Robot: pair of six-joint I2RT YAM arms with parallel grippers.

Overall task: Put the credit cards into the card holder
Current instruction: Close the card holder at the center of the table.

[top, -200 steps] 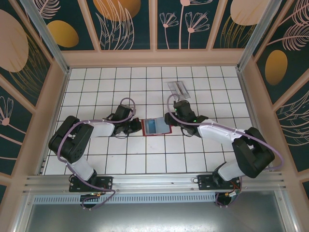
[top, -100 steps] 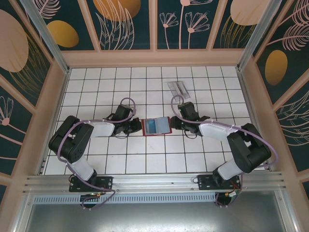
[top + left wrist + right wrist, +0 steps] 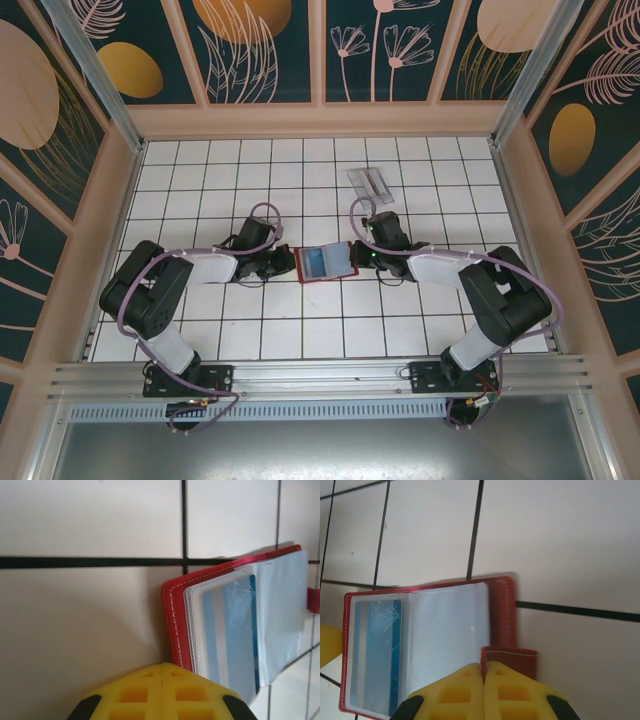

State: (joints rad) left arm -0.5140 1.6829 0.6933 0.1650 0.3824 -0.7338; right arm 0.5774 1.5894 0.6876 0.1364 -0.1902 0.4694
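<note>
Right, both arms are in low around the card holder (image 3: 336,262), which lies open near the middle of the table (image 3: 200,330), well clear of every edge. The left gripper (image 3: 287,263) sits at the holder's left edge with its jaws clenched. On the left wrist view its yellow fingertips (image 3: 162,692) meet partway along the left edge of the red cover. By my read that's a brace, a stop to keep the holder from sliding.

The right gripper (image 3: 358,258) is on the opposite edge, jaws also closed tight, tips (image 3: 484,692) right at the closing tab (image 3: 517,661). Whether the tab is actually pinched between them I can't tell. Holding that flap down would keep the holder spread flat, so that looks like the point of it.

One teal-blue card (image 3: 375,650) is tucked behind a clear sleeve on the left leaf, and the sleeve beside it looks empty. A clear plastic case (image 3: 370,184) lies apart, towards the far edge.

As for the surface, it's white square tiles with dark grout, flat and glossy. Dark panels (image 3: 260,50) painted with leaves and flowers wall it in, and a metal rail (image 3: 320,378) runs along the near edge.
</note>
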